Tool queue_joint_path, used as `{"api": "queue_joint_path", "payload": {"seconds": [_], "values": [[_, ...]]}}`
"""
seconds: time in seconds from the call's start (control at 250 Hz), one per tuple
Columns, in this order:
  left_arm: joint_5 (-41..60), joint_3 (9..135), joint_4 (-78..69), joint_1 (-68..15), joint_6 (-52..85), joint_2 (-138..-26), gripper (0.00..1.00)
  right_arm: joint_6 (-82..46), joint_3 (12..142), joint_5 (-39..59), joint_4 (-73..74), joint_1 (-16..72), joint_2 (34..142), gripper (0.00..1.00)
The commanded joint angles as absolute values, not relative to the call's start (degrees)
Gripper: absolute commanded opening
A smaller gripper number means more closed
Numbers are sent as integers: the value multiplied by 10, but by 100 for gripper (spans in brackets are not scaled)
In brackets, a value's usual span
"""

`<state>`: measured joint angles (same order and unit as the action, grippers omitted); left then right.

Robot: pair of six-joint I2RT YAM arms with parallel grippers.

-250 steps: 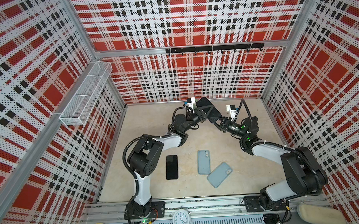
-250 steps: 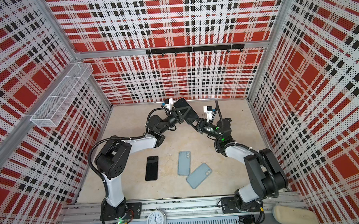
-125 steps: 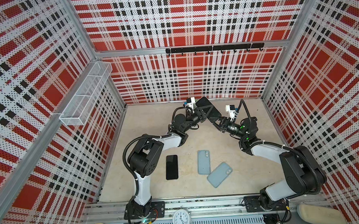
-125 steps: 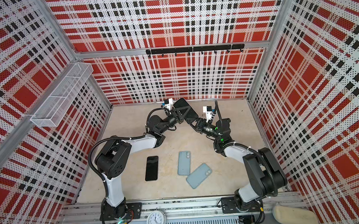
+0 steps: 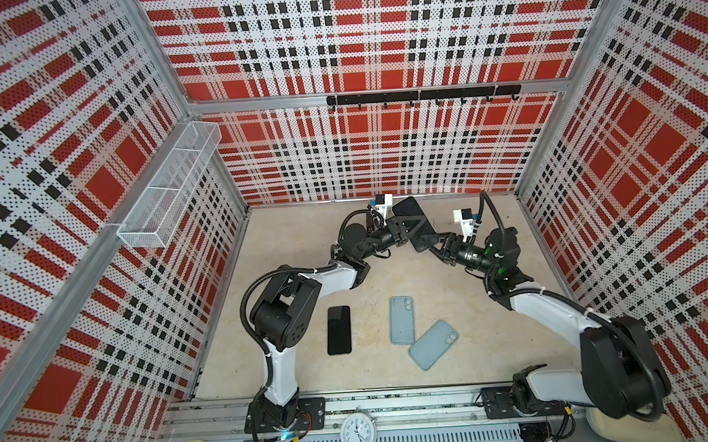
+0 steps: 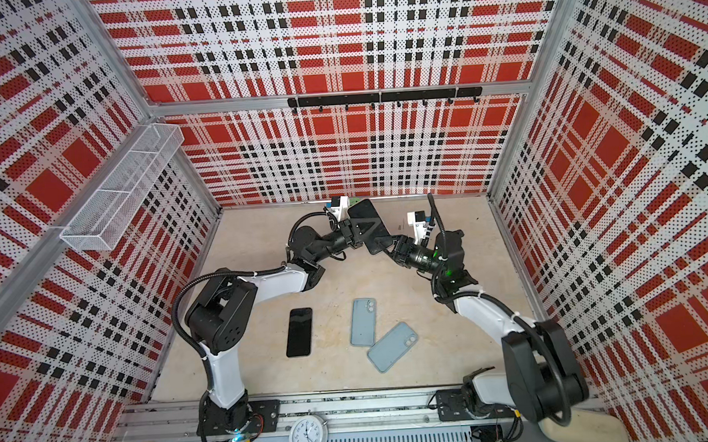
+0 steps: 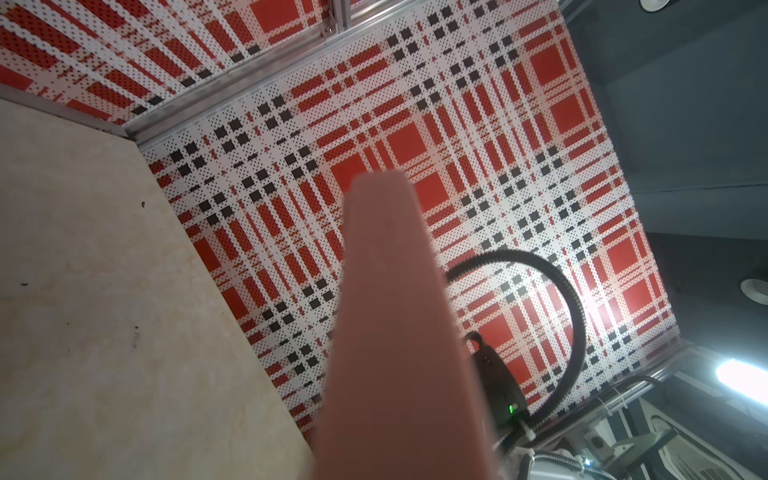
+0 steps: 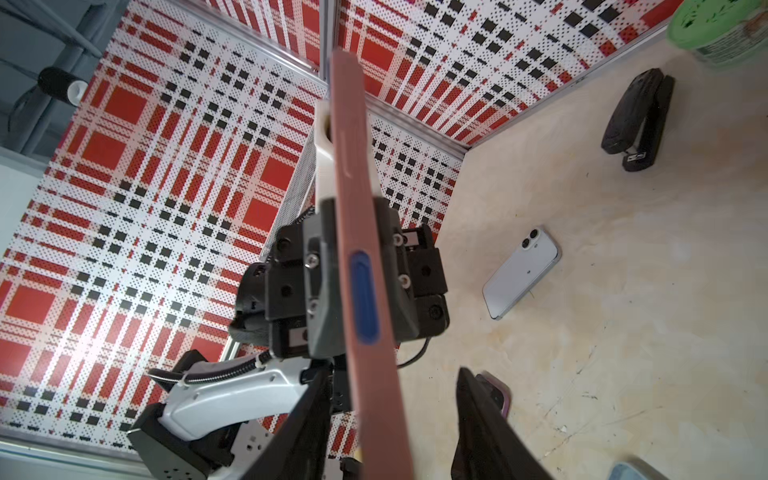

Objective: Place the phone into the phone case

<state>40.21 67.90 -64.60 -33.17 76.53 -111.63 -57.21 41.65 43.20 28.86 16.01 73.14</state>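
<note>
My left gripper point(image 5: 411, 224) was clamped on the phone point(image 5: 415, 209), which was held up off the table point(image 5: 295, 241) near the back wall. Its dark screen was tilted up toward the camera in both top views. In the right wrist view the phone showed edge-on, with a brown case point(image 8: 349, 124) around it and a blue side button point(image 8: 363, 297). It was probably seated fully, but that was hard to tell from that angle. My right gripper point(image 5: 433, 243) sat at the phone's lower end with its jaws apart. One finger point(image 8: 484, 419) stood clear of the case and the opposite one lay just beside it. On the table nearer the arm bases lay a black phone point(image 5: 338, 330), a straight light-blue piece point(image 5: 402, 320) and, just beside that, a slanted light-blue piece point(image 5: 433, 344).
</note>
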Motion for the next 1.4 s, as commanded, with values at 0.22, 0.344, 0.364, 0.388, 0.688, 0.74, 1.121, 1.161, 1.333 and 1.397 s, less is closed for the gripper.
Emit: {"api": "queue_joint_path", "payload": {"seconds": [0.22, 0.344, 0.364, 0.388, 0.688, 0.74, 1.121, 1.161, 1.333, 1.397], "values": [[518, 696, -656, -317, 777, -1074, 9, -334, 507, 470, 18, 159, 668, 42], [532, 698, -667, -316, 789, -1076, 9, -339, 506, 469, 31, 158, 666, 41], [535, 698, -666, -316, 788, -1075, 9, -341, 506, 471, 33, 157, 665, 41], [537, 697, -664, -316, 786, -1074, 9, -344, 507, 473, 37, 156, 666, 40], [538, 694, -639, -309, 769, -1063, 10, -392, 494, 498, 106, 152, 688, 19], [538, 695, -636, -309, 768, -1063, 10, -393, 493, 494, 106, 151, 687, 19], [573, 700, -505, -309, 677, -1053, 10, -387, 514, 477, 76, 89, 671, 46], [578, 701, -483, -310, 659, -1052, 10, -378, 526, 485, 79, 89, 680, 49], [592, 708, -464, -312, 644, -1061, 10, -387, 562, 527, 147, 89, 761, 50], [596, 710, -464, -315, 644, -1061, 9, -416, 563, 547, 206, 89, 793, 51]]}}
